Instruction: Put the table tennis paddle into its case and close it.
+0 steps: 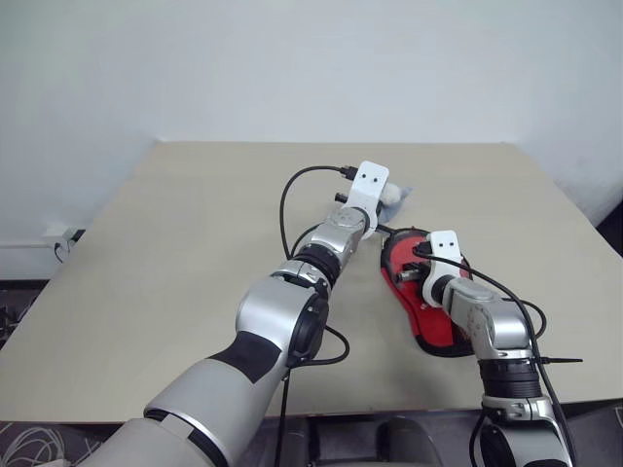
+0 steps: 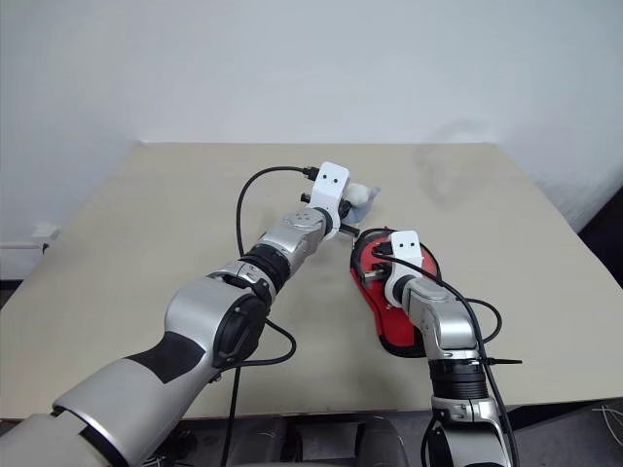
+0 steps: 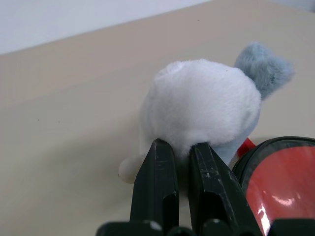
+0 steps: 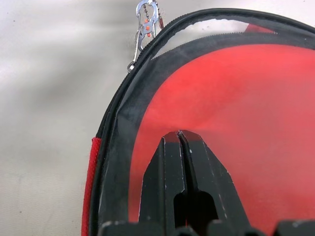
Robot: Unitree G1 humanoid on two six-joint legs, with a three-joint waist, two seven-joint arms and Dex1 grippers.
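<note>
**Me:** Left wrist view shows my left gripper (image 3: pixel 179 150) nipping a soft white and grey-blue fuzzy toy (image 3: pixel 202 103). The two black fingers are almost together, with a pinch of fluff between them. The toy sits just past the top end of the case (image 1: pixel 421 297).

**Buddy:** And your other gripper?

**Me:** My right gripper (image 4: pixel 179 135) is squeezed tight with nothing in it. It rests over the red outer face of the case. I think that red face is the case's own cover (image 4: pixel 236 123), on the worktop (image 1: pixel 185 243) to my right.

**Buddy:** How will the case feel?

**Me:** I guess it is light and floppy, like cloth. The edge bends easily. The paddle should be stiff and flat, and its rubber a bit grippy, not slippery. Nothing here should break.

**Buddy:** Where would you grab?

**Me:** I'd go for the little silver zip pull (image 4: pixel 146 27) at the black rim. It is tiny and shiny, so it could slip out. One gripper should press the case down while the other pulls the zip.
</note>
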